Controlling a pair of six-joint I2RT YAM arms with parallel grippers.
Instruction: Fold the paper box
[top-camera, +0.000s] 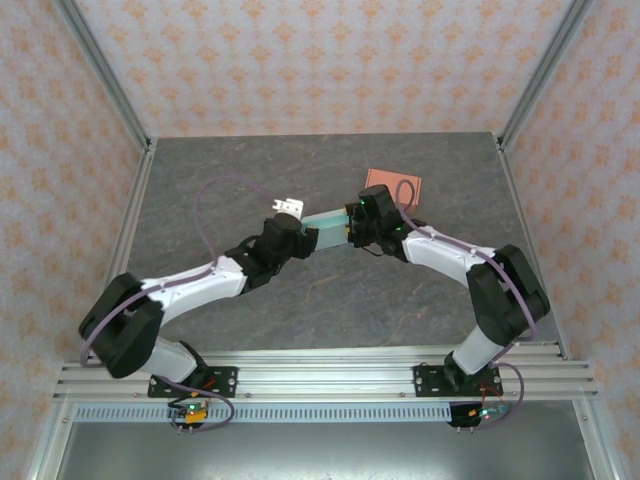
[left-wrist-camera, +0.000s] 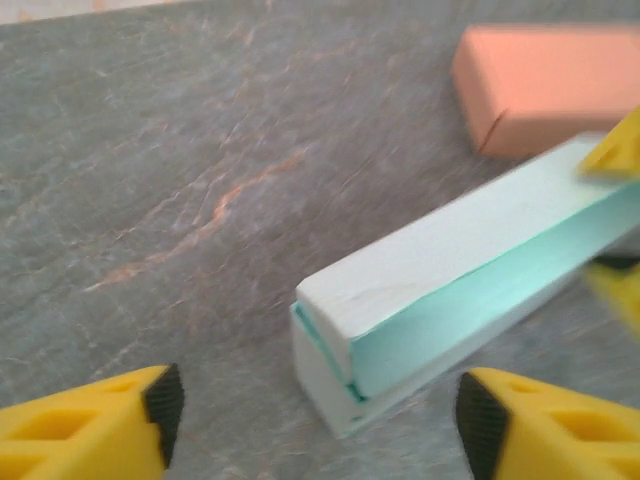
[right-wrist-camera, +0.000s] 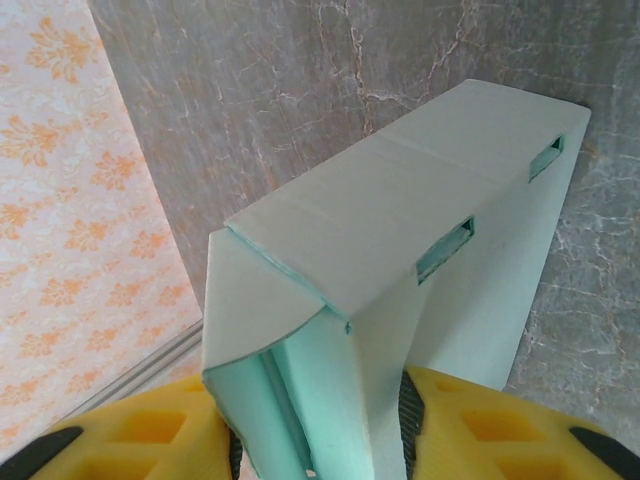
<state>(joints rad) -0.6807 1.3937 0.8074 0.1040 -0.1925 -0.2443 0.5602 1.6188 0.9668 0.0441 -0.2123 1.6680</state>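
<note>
Your right gripper (right-wrist-camera: 318, 440) pinches one end of the mint-green paper box (left-wrist-camera: 450, 250) near the middle of the grey table (top-camera: 420, 310). Your left gripper (left-wrist-camera: 320, 410) has its fingers spread wide either side of the other end, not touching it.

Bright even light, faint shadows, paper box (left-wrist-camera: 450, 250) softly blurred

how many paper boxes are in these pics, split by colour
long mint green paper box: 1
flat orange paper box: 1
total: 2
</note>
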